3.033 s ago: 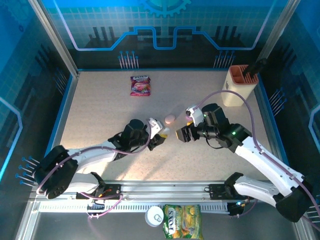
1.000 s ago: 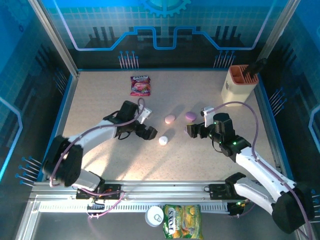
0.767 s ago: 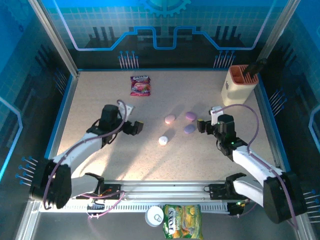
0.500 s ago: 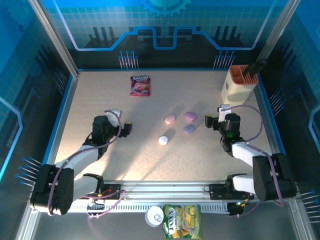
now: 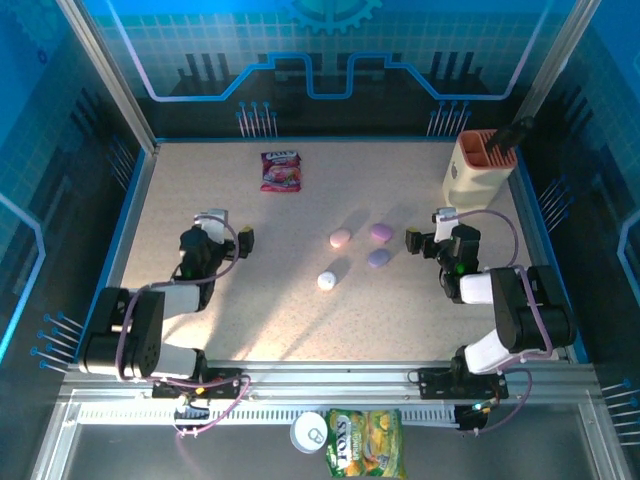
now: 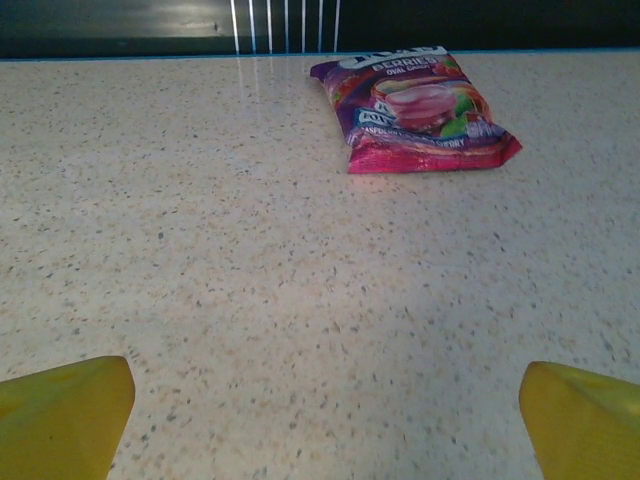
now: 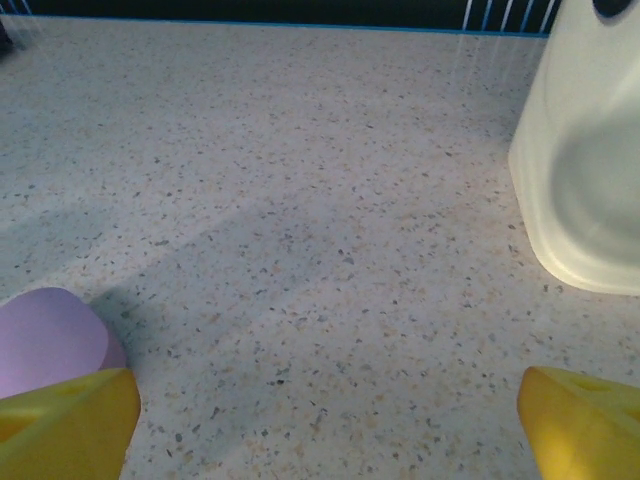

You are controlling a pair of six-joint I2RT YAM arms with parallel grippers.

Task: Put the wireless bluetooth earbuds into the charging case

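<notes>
Overhead camera; wrist cameras skimming tabletop (image 5: pixel 280 310)

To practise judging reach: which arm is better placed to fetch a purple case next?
Right. The open right hand sits close to the two purple cases; one shows by its finger in the wrist view. The open left hand is farther off, facing the snack packet.

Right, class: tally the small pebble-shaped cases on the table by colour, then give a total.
Pink case: 1
Purple cases: 2
White case: 1
Total: 4
</notes>
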